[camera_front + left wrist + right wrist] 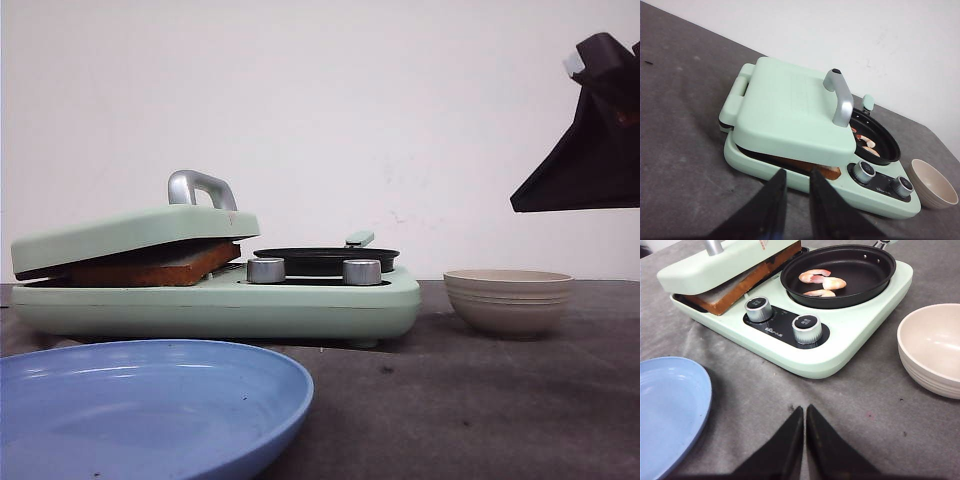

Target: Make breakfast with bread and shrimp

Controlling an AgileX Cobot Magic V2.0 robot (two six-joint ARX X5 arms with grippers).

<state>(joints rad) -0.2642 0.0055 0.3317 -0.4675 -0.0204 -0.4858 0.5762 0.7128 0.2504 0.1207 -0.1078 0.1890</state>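
Observation:
The bread [165, 268] lies in the mint-green breakfast maker [300, 305], and the lid [790, 115] rests tilted on top of it. Its crust edge [735, 287] shows under the lid. Pink shrimp [820, 280] lie in the black pan [880, 260] beside the lid. My left gripper [798, 173] hovers above the maker's front edge, its fingers a little apart and empty. My right gripper [804, 408] is shut and empty, over the grey cloth in front of the knobs [806, 328]. My right arm [600, 140] hangs high at the right.
A beige bowl [508, 300] stands right of the maker. A blue plate [150, 400] lies at the front left. The lid carries a silver handle [840, 97]. A white wall stands behind the table.

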